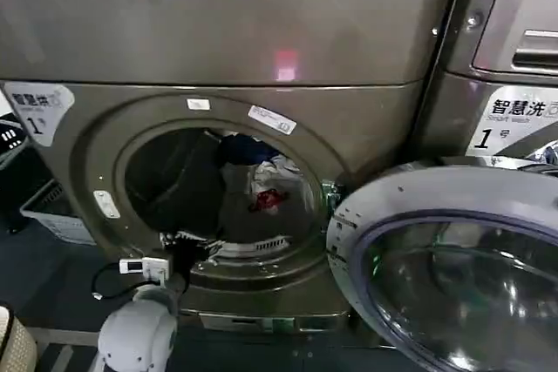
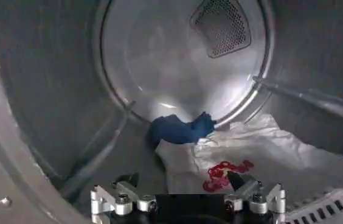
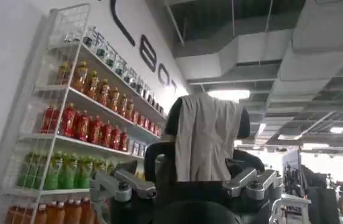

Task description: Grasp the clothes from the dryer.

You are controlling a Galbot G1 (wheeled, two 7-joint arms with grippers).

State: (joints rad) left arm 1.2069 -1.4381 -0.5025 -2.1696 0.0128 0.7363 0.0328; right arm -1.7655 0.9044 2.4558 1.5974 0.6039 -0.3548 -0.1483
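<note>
With its door (image 1: 453, 276) swung wide, the dryer (image 1: 218, 67) shows white clothes (image 2: 263, 152) ahead of the left gripper (image 2: 183, 189), fingers spread, empty.

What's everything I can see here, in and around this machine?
dryer: 1, bronze-grey, straight ahead, porthole open
dryer door: 1, round, glass with silver rim, swung open to the right
white cloth: 1, white with red print, on the drum floor
blue cloth: 1, dark blue, at the back of the drum, touching the white cloth
second machine: 1, grey with silver panel, right of the dryer
baskets: 2 at least, a pale one and a dark one, on the floor left of the dryer
drink shelf: 1, white wire, full of bottles, in the room behind
left gripper: 1, black and silver, open, inside the porthole above the white cloth
right gripper: 1, black and silver, open, pointing into the room
</note>
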